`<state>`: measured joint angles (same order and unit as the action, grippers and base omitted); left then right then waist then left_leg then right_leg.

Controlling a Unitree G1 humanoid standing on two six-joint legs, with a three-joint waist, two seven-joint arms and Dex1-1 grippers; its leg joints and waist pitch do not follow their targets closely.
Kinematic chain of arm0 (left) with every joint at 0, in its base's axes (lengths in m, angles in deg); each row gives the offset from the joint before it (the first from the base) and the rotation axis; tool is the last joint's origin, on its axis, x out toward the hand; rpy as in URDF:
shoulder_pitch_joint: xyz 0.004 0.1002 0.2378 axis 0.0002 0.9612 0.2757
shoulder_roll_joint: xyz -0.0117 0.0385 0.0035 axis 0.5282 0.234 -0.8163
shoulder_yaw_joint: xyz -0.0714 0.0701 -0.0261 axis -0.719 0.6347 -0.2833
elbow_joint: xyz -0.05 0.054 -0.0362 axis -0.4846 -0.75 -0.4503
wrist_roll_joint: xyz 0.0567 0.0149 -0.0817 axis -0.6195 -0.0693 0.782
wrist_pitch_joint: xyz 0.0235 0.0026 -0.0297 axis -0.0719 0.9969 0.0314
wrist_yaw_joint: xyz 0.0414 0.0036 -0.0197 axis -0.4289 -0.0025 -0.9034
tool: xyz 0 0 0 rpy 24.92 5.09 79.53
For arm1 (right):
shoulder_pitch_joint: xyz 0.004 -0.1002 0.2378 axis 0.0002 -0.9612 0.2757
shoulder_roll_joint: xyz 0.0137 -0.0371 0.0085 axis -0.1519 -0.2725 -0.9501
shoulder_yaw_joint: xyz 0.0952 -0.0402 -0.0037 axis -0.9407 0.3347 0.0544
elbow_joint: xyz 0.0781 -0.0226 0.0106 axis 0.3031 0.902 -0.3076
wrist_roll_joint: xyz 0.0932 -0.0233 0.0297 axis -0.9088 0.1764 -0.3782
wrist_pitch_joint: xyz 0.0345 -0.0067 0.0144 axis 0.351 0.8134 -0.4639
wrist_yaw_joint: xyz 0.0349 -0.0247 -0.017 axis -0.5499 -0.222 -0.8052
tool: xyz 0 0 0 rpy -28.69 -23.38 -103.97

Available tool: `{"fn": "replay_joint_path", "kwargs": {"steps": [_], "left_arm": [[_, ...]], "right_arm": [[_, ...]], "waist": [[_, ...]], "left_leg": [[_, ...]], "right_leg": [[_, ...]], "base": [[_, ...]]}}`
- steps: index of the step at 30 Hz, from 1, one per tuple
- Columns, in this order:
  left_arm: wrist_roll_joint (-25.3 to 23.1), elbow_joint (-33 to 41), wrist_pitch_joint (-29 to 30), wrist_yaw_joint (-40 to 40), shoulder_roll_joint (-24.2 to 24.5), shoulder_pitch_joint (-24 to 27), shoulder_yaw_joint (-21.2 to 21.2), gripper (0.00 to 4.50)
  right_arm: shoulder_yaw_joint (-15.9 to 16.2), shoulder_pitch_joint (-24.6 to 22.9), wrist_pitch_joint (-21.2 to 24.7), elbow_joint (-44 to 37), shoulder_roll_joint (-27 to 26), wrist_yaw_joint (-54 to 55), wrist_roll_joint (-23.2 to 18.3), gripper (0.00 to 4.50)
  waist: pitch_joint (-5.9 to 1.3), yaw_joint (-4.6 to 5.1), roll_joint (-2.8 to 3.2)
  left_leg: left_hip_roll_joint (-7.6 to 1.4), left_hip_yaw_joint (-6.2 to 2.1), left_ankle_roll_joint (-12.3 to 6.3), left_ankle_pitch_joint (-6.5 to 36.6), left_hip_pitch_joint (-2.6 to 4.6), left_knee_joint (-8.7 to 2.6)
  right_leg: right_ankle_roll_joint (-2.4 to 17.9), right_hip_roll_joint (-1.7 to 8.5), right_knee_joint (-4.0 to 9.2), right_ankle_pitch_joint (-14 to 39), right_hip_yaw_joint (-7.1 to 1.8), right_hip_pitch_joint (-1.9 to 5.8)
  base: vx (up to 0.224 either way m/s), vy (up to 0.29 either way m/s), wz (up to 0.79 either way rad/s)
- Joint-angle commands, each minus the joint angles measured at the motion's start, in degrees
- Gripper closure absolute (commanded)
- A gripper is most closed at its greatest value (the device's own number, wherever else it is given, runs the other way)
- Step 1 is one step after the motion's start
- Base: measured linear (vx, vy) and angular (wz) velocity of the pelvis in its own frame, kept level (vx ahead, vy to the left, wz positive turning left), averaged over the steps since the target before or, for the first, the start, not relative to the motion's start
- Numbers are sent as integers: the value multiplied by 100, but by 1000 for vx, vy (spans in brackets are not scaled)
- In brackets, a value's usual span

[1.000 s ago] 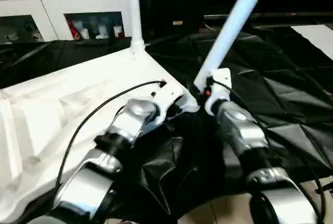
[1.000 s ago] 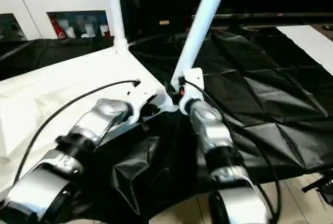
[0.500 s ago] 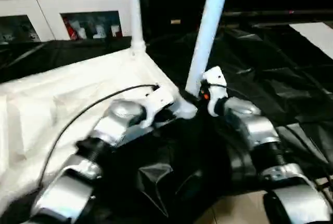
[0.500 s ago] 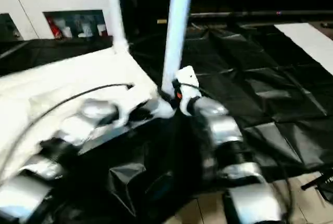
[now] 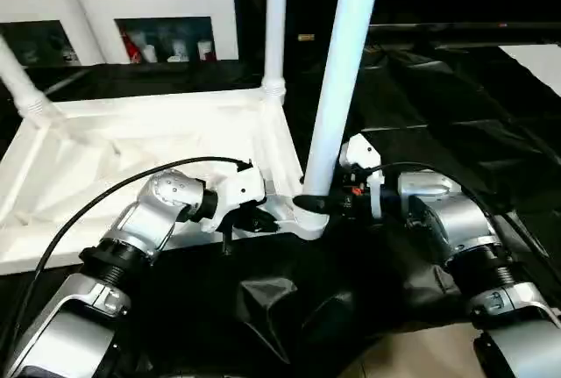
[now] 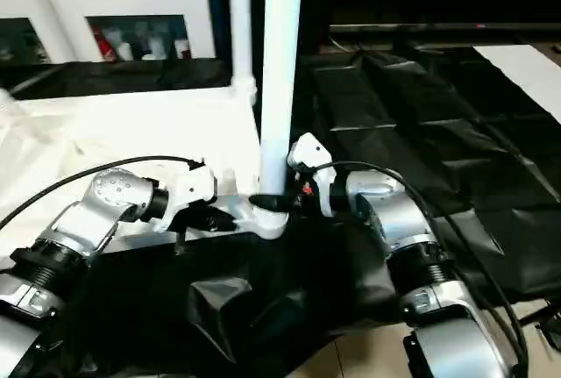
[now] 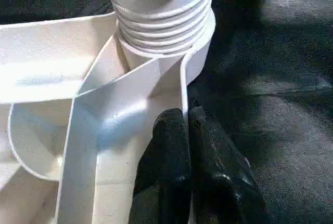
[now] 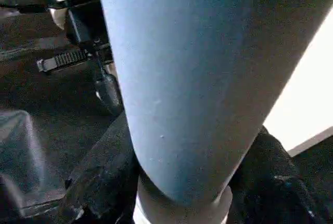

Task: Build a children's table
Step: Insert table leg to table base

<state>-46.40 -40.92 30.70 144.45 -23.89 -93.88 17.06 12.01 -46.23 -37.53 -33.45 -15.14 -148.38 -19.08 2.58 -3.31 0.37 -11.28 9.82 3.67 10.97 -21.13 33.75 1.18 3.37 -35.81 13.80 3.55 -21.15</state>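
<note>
Right fingers [image 8: 104, 182] wrapped around the near leg [image 5: 337, 106] just above its base, one each side, clamped on it. Left fingers [image 7: 182, 156] pressed together, pinching the tabletop [image 5: 131, 146] rim wall beside the near-corner socket [image 7: 166, 16].

Tabletop lies underside-up on the black sheet [image 5: 456, 89]; leg stands nearly upright in that socket. Two more legs stand at the far corners [image 5: 274, 27] and [image 5: 22, 84].

Risks, as I judge them:
- Leg looks a touch off vertical; pushing now could jam it crooked or pop it out.
- Left pinch is on a thin rib, so torque from the right arm may slip it and the tabletop slides on the slick sheet.
- Low grip gives poor leverage over the tall leg.
</note>
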Motion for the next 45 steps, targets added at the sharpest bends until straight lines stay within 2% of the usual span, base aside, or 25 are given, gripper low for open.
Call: {"fn": "replay_joint_path", "kwargs": {"steps": [1, 5, 6, 8, 9, 12, 13, 14, 15, 17, 21, 22, 23, 27, 28, 29, 30, 31, 33, 35, 38, 40, 42, 43, 45], "left_arm": [[311, 405, -332, 245, -58, -208, -49, 450], [313, 338, -320, 180, -112, -246, -87, 450], [266, 289, -243, 39, -167, -275, -107, 450], [160, 143, -139, -271, -295, -349, -154, 450], [99, 15, 30, -544, -418, -423, -209, 450], [-37, -240, 399, -1087, -672, -592, -278, 450], [-203, -654, 680, -1756, -964, -842, -328, 450], [-269, -821, 747, -2018, -1075, -941, -343, 450], [-288, -990, 848, -2262, -1203, -1044, -388, 450], [-237, -1246, 1074, -2558, -1439, -1212, -474, 450], [-397, -1715, 1216, -3379, -1906, -1524, -478, 450], [-431, -1768, 1197, -3470, -1950, -1553, -466, 450], [-508, -1884, 1116, -3654, -2011, -1608, -448, 450], [-578, -2037, 927, -3799, -2051, -1681, -464, 450], [-607, -1989, 704, -3683, -1981, -1654, -414, 450], [-616, -1928, 597, -3612, -1927, -1618, -391, 450], [-618, -1867, 436, -3525, -1866, -1572, -363, 450], [-618, -1860, 400, -3510, -1856, -1564, -358, 450], [-628, -1762, 166, -3385, -1721, -1453, -318, 450], [-610, -1696, 156, -3316, -1663, -1392, -325, 450], [-557, -1506, -133, -2999, -1498, -1189, -292, 450], [-535, -1360, -437, -2771, -1395, -1047, -238, 450], [-357, -1078, -429, -2334, -1295, -869, -232, 450], [-241, -947, -298, -2119, -1268, -811, -253, 422], [-157, -748, -313, -1876, -1172, -714, -230, 405]], "right_arm": [[492, -340, 298, 449, 36, -158, 274, 261], [440, -376, 270, 474, -33, -40, 276, 261], [383, -370, 178, 550, -91, 145, 305, 261], [188, -312, 108, 748, -264, 664, 336, 261], [7, -249, 109, 902, -416, 1123, 333, 261], [-330, -130, 185, 1191, -711, 2060, 311, 261], [-526, -53, 198, 1436, -970, 2730, 280, 261], [-598, -21, 208, 1530, -1070, 2980, 265, 261], [-675, 17, 236, 1629, -1173, 3216, 235, 261], [-801, 118, 291, 1828, -1358, 3613, 182, 261], [-955, 402, 89, 2271, -1733, 4472, 246, 261], [-975, 435, 46, 2305, -1785, 4552, 245, 261], [-994, 477, -44, 2320, -1892, 4687, 253, 261], [-990, 473, -283, 2222, -2017, 4681, 285, 261], [-1047, 447, -374, 2116, -2026, 4622, 232, 261], [-1060, 418, -445, 2046, -1997, 4587, 226, 261], [-1072, 387, -553, 1989, -1952, 4554, 237, 261], [-1075, 383, -571, 1987, -1944, 4551, 241, 261], [-1118, 286, -716, 1851, -1822, 4415, 206, 261], [-1132, 220, -757, 1751, -1756, 4308, 171, 262], [-1226, 58, -885, 1487, -1575, 4060, 53, 262], [-1334, 22, -928, 1306, -1491, 3921, -51, 262], [-1409, 28, -925, 1119, -1360, 3790, -119, 262], [-1405, 28, -913, 1067, -1311, 3748, -113, 262], [-1378, 9, -874, 950, -1211, 3649, -99, 262]], "waist": [[-342, 6, 14], [-340, 0, 6], [-339, 1, 32], [-330, 11, 21], [-292, 39, 20], [-264, 66, 19], [-248, 88, 24], [-255, 73, 43], [-261, 81, 16], [-272, 70, 32], [-320, 71, 14], [-323, 64, 75], [-319, 75, 38], [-316, 104, 32], [-309, 123, 30], [-314, 159, 25], [-317, 168, 28], [-352, 150, 36], [-372, 107, 42], [-390, 96, 47], [-422, 87, 35], [-408, 84, 38], [-396, 75, 46], [-383, 64, 51], [-364, 50, 47]], "left_leg": [[-263, -44, -367, 418, 72, -360], [-259, -41, -380, 422, 73, -357], [-259, -46, -369, 428, 71, -357], [-257, -38, -318, 544, 87, -363], [-250, -35, -189, 808, 96, -392], [-252, -51, 75, 1200, 137, -433], [-243, -42, 124, 1250, 142, -440], [-258, -53, 183, 1326, 182, -442], [-246, -47, 216, 1377, 188, -429], [-236, -59, 180, 1213, 126, -439], [-216, -52, 21, 760, 91, -396], [-214, -58, 12, 717, 90, -391], [-213, -52, -33, 722, 76, -389], [-213, -64, -155, 818, 59, -403], [-213, -77, -175, 854, 46, -415], [-203, -93, -193, 850, -3, -419], [-207, -95, -205, 858, -3, -426], [-223, -83, -251, 751, 47, -384], [-232, -81, -390, 330, 43, -358], [-232, -64, -528, 166, 28, -331], [-225, -63, -767, -99, 8, -292], [-234, -61, -835, -27, 9, -295], [-258, -54, -798, 129, 24, -309], [-268, -50, -718, 225, 35, -323], [-266, -36, -542, 381, 38, -341]], "right_leg": [[1556, 489, 324, -637, -298, 243], [1566, 491, 325, -653, -295, 244], [1565, 494, 323, -642, -296, 242], [1557, 494, 346, -497, -303, 228], [1525, 496, 402, -4, -308, 206], [1388, 512, 486, 953, -321, 179], [1307, 496, 514, 1131, -328, 152], [1304, 512, 521, 1211, -333, 124], [1290, 511, 533, 1270, -338, 126], [1256, 515, 522, 1073, -334, 167], [1365, 503, 451, 221, -322, 208], [1386, 505, 441, 134, -318, 205], [1398, 505, 452, 28, -315, 220], [1374, 504, 454, 20, -302, 242], [1362, 506, 465, 78, -296, 251], [1321, 512, 462, 143, -286, 290], [1305, 508, 466, 181, -281, 286], [1358, 523, 452, -25, -300, 253], [1505, 505, 374, -757, -295, 258], [1603, 502, 314, -1279, -292, 265], [1666, 504, 256, -1831, -279, 271], [1688, 513, 269, -1777, -274, 261], [1687, 518, 291, -1532, -275, 247], [1692, 518, 301, -1310, -274, 236], [1653, 496, 319, -964, -279, 235]], "base": [[0, 0, 0], [0, 0, 0], [0, 0, 0], [0, 0, 0], [0, 0, 0], [0, 0, 0], [0, 0, 0], [0, 0, 0], [0, 0, 0], [0, 0, 0], [0, 0, 0], [0, 0, 0], [0, 0, 0], [0, 0, 0], [0, 0, 0], [0, 0, 0], [0, 0, 0], [0, 0, 0], [0, 0, 0], [0, 0, 0], [0, 0, 0], [0, 0, 0], [0, 0, 0], [0, 0, 0], [0, 0, 0]]}}
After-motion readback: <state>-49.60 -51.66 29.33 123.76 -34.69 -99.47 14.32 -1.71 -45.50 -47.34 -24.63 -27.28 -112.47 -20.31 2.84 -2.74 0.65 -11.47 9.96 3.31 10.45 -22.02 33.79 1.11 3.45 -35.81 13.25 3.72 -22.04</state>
